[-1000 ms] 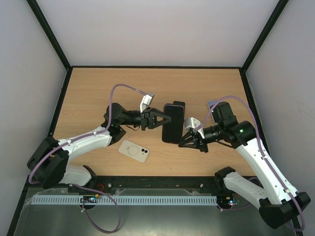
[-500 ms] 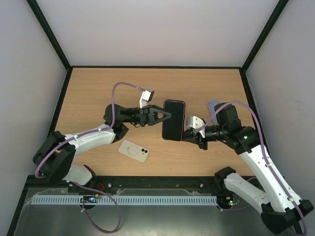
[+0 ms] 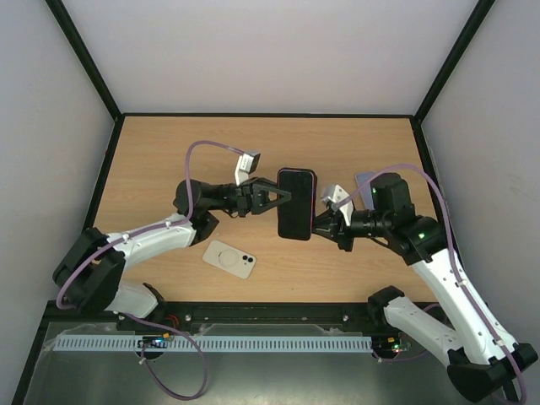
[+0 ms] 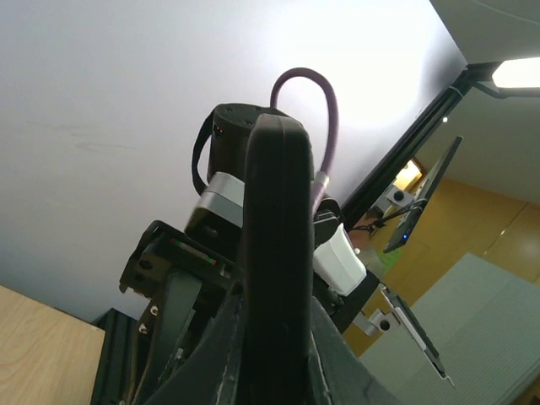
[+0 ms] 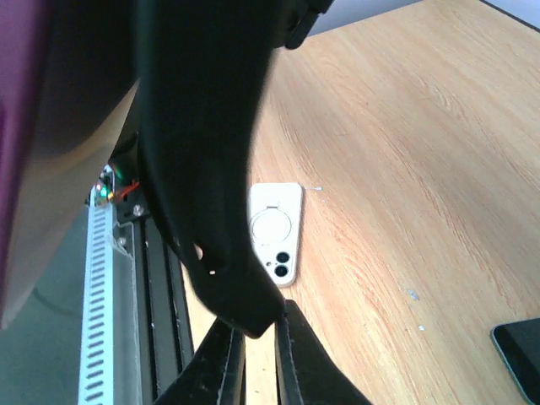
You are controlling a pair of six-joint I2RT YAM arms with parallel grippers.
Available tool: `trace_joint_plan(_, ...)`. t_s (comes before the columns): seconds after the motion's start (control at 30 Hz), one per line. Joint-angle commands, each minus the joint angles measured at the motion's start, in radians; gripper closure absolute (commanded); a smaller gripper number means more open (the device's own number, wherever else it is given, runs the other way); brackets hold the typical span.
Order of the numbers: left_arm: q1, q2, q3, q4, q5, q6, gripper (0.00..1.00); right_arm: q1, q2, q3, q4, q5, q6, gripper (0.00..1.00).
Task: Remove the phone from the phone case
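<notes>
Since a second ago the right arm has shifted only slightly, and its right gripper (image 3: 318,223) now sits against the right edge of the phone (image 3: 296,215), where before it was already close beside it. The phone has also been carried a little farther from the arm bases. It is held in the air above the middle of the worktop (image 3: 169,160), screen up toward the overhead camera, with the dark red rim of its case (image 3: 313,201) showing around the glass, so the phone looks to be still inside. The left gripper (image 3: 281,196) has its fingers (image 4: 226,364) closed on the left edge, and its wrist view shows the dark slab standing edge-on between them. That reads as the anchoring hold, keeping the phone off the wood so both long sides can be reached. The right fingers (image 5: 221,359) are closed too, pinching a dark tip at the opposite side. Whether that tip is the case lip or the phone body I cannot tell, but a grip set across from the anchor suits peeling one away from the other. A white phone-shaped item (image 3: 228,259) with a ring and camera cutout lies flat near the left arm, and a dark slab (image 3: 364,180) lies beside the right arm, both well apart from the held phone.
</notes>
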Motion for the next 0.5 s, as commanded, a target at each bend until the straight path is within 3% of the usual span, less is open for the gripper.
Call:
trace_joint_plan(0.0, -0.067, -0.024, -0.005, -0.01, 0.164, -0.04, 0.97, -0.024, 0.01, 0.087, 0.316, 0.104, 0.251, 0.9)
trace_joint_plan(0.23, -0.067, -0.003, -0.017, -0.091, 0.155, 0.035, 0.98, -0.036, 0.004, 0.136, 0.318, 0.035, 0.384, 0.58)
trace_joint_plan(0.4, -0.064, 0.018, -0.03, -0.096, 0.151, 0.044, 0.97, -0.06, 0.022, 0.167, 0.325, -0.018, 0.462, 0.56)
trace_joint_plan(0.47, -0.061, 0.028, -0.033, -0.099, 0.143, 0.047, 0.97, -0.068, 0.037, 0.166, 0.331, -0.062, 0.496, 0.63)
